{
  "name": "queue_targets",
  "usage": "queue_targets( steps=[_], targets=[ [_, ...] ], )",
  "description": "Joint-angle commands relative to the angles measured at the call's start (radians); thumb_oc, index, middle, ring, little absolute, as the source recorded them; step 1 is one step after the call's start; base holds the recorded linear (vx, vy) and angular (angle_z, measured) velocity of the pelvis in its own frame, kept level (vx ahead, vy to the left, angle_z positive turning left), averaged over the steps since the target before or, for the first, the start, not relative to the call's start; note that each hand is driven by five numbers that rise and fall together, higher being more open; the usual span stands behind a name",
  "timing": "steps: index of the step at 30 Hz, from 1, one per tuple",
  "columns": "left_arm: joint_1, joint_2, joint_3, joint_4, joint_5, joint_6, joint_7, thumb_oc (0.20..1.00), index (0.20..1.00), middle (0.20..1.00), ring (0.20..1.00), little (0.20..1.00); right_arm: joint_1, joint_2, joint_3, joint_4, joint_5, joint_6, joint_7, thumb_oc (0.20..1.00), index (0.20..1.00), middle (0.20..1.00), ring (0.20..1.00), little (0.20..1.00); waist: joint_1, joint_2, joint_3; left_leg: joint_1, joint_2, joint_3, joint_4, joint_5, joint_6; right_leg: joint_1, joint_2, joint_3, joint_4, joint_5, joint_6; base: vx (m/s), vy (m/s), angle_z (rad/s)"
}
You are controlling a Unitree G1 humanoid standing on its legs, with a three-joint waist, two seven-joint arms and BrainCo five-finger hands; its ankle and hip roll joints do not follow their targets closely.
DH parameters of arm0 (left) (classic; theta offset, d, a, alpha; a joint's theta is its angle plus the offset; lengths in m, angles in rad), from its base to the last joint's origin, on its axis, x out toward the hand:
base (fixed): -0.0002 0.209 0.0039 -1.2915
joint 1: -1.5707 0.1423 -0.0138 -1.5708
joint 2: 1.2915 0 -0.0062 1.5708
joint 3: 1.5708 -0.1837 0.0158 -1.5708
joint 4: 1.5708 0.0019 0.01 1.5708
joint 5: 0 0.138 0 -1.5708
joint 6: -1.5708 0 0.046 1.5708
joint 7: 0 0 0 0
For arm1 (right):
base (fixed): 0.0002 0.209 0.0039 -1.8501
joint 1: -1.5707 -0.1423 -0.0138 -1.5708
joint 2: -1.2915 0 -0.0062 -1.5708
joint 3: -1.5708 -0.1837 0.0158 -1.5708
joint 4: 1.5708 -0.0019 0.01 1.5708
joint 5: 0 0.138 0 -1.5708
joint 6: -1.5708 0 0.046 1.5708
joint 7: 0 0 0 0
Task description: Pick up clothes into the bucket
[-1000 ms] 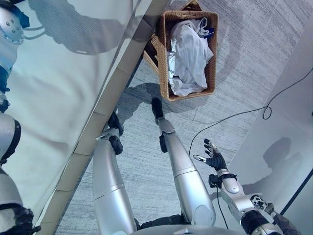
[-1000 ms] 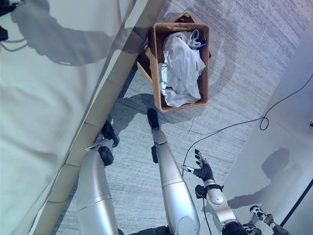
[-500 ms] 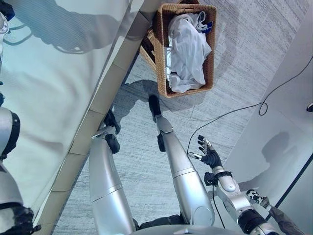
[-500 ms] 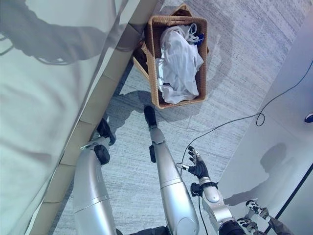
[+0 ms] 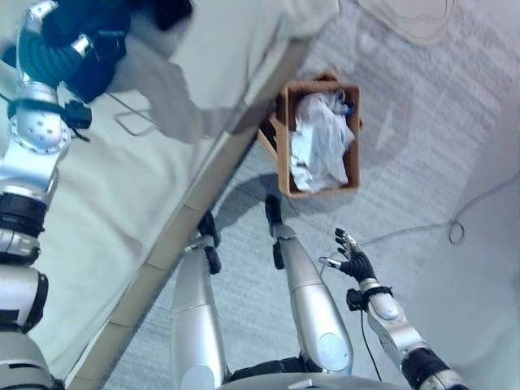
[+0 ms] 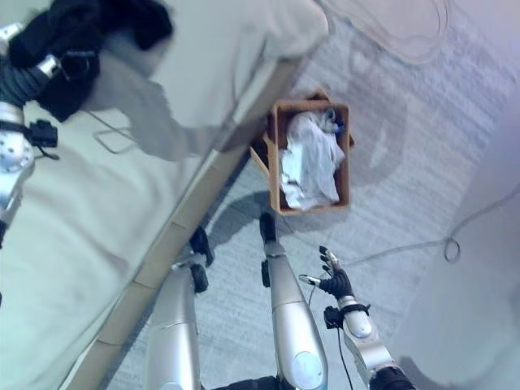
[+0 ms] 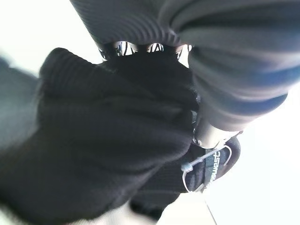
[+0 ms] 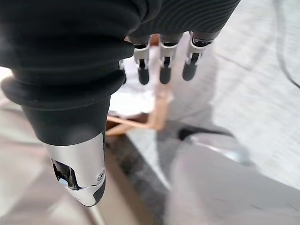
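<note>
Fingers [image 7: 206,133] of the left hand [image 7: 234,79] buried in black garment [image 7: 108,140], arm outstretched.

— What changed over the last second?

— The head camera swung, so the whole scene shifted: the basket [image 5: 319,140] sat smaller and farther off, though it had not moved on the floor itself. More of the bed [image 5: 122,203] came into sight, up to its far corner.

— And the arms?

— The left arm had reached out over the bed, and its left hand [image 5: 81,53] was buried in a black garment [image 6: 77,41] that had newly come into view. The wrist view showed the dark knit pressed right against the hand.

— The right hand [image 5: 351,258]?

— It had barely shifted, beside the leg.
</note>
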Motion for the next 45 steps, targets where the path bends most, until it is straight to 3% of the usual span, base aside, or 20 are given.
queue_targets(
  steps=[1, 2, 3, 5, 6, 11, 12, 14, 22, 28, 37, 45],
  targets=[
    [-0.010, 0.049, 0.094, -0.092, -0.118, -0.112, -0.059, 0.200, 0.200, 0.200, 0.200, 0.200, 0.065, -0.085, -0.042, -0.059, -0.042, 0.013, 0.000, 1.000, 1.000, 1.000, 1.000, 1.000, 0.009, 0.042, -0.038, 0.170, -0.065, -0.044, 0.048, -0.117, -0.002, 0.133, -0.021, -0.038, -0.210, 0.127, 0.035, 0.07, -0.075, 0.32],
    [-0.004, 0.049, 0.097, -0.094, -0.118, -0.112, -0.060, 0.200, 0.200, 0.200, 0.200, 0.200, 0.065, -0.086, -0.040, -0.058, -0.042, 0.013, 0.000, 1.000, 1.000, 1.000, 1.000, 1.000, 0.012, 0.053, -0.040, 0.189, -0.060, -0.056, 0.045, -0.149, -0.005, 0.148, -0.012, -0.037, -0.206, 0.101, 0.041, -0.02, -0.099, 0.35],
    [0.017, 0.050, 0.108, -0.119, -0.119, -0.110, -0.071, 0.200, 0.200, 0.200, 0.200, 0.200, 0.070, -0.088, -0.051, -0.053, -0.049, 0.023, 0.005, 1.000, 1.000, 1.000, 1.000, 1.000, 0.011, 0.045, -0.054, 0.218, -0.075, -0.051, 0.007, -0.104, -0.004, 0.177, -0.028, -0.045, -0.216, 0.122, 0.034, 0.09, -0.058, 0.39],
    [0.091, 0.055, 0.138, -0.167, -0.137, -0.120, -0.112, 0.200, 0.200, 0.200, 0.200, 0.200, 0.080, -0.097, -0.061, -0.046, -0.085, 0.039, 0.012, 1.000, 1.000, 1.000, 1.000, 1.000, 0.030, 0.062, -0.117, 0.341, -0.088, -0.071, -0.105, -0.066, -0.017, 0.290, -0.034, -0.068, -0.238, 0.099, 0.029, 0.14, -0.104, 0.41],
    [0.094, 0.055, 0.141, -0.168, -0.137, -0.120, -0.112, 0.200, 0.200, 0.200, 0.200, 0.200, 0.081, -0.097, -0.060, -0.046, -0.085, 0.039, 0.012, 1.000, 1.000, 1.000, 1.000, 1.000, 0.029, 0.061, -0.115, 0.346, -0.089, -0.071, -0.109, -0.064, -0.017, 0.294, -0.035, -0.069, -0.239, 0.099, 0.029, 0.24, -0.088, 0.30],
    [0.199, 0.076, 0.162, -0.275, -0.176, -0.125, -0.201, 0.200, 0.200, 0.200, 0.200, 0.200, 0.086, -0.124, -0.085, -0.111, -0.122, 0.049, 0.033, 1.000, 1.000, 1.000, 1.000, 1.000, 0.051, 0.085, -0.253, 0.542, -0.098, -0.097, -0.310, 0.013, -0.035, 0.468, -0.025, -0.111, -0.313, 0.076, 0.023, 0.17, -0.061, 0.24],
    [0.199, 0.076, 0.163, -0.275, -0.176, -0.125, -0.201, 0.200, 0.200, 0.200, 0.200, 0.200, 0.086, -0.124, -0.085, -0.111, -0.122, 0.049, 0.033, 1.000, 1.000, 1.000, 1.000, 1.000, 0.050, 0.085, -0.254, 0.542, -0.098, -0.097, -0.311, 0.014, -0.035, 0.468, -0.025, -0.111, -0.314, 0.076, 0.023, 0.14, -0.047, 0.25],
    [0.230, 0.091, 0.159, -0.339, -0.191, -0.122, -0.239, 0.200, 0.200, 0.200, 0.200, 0.200, 0.090, -0.121, -0.112, -0.201, -0.103, 0.042, 0.044, 1.000, 1.000, 1.000, 1.000, 1.000, 0.054, 0.094, -0.317, 0.618, -0.091, -0.101, -0.383, 0.036, -0.043, 0.534, -0.017, -0.127, -0.339, 0.061, 0.021, 0.15, -0.036, 0.19],
    [0.226, 0.146, 0.088, -0.441, -0.178, -0.114, -0.306, 0.200, 0.200, 0.200, 0.200, 0.200, 0.014, -0.108, -0.173, -0.464, -0.016, 0.003, 0.044, 1.000, 1.000, 1.000, 1.000, 1.000, 0.057, 0.112, -0.442, 0.764, -0.068, -0.093, -0.517, 0.076, -0.058, 0.672, -0.012, -0.179, -0.391, 0.032, 0.023, 0.09, 0.002, 0.23],
    [0.075, 0.188, -0.048, -0.441, -0.228, -0.110, -0.321, 0.200, 0.200, 0.200, 0.200, 0.200, -0.154, -0.126, -0.121, -0.562, 0.032, 0.011, 0.032, 1.000, 1.000, 1.000, 1.000, 1.000, 0.076, 0.122, -0.477, 0.811, -0.066, -0.087, -0.518, 0.067, -0.056, 0.719, -0.015, -0.179, -0.387, 0.019, 0.020, 0.03, 0.014, 0.03],
    [-0.204, 0.168, -0.273, -0.412, -0.304, -0.107, -0.316, 0.200, 0.200, 0.200, 0.200, 0.200, -0.355, -0.170, -0.001, -0.593, 0.148, 0.044, 0.065, 1.000, 1.000, 1.000, 1.000, 1.000, 0.104, 0.121, -0.507, 0.848, -0.063, -0.087, -0.519, 0.061, -0.055, 0.761, -0.016, -0.183, -0.388, 0.010, 0.021, 0.00, 0.000, 0.00],
    [-0.311, 0.144, -0.379, -0.422, -0.350, -0.100, -0.324, 0.200, 0.200, 0.200, 0.200, 0.200, -0.482, -0.199, 0.099, -0.624, 0.279, 0.061, 0.115, 1.000, 1.000, 1.000, 1.000, 1.000, 0.120, 0.110, -0.512, 0.866, -0.059, -0.090, -0.529, 0.064, -0.057, 0.781, -0.018, -0.192, -0.394, 0.008, 0.023, 0.00, 0.000, 0.00]
  ],
)
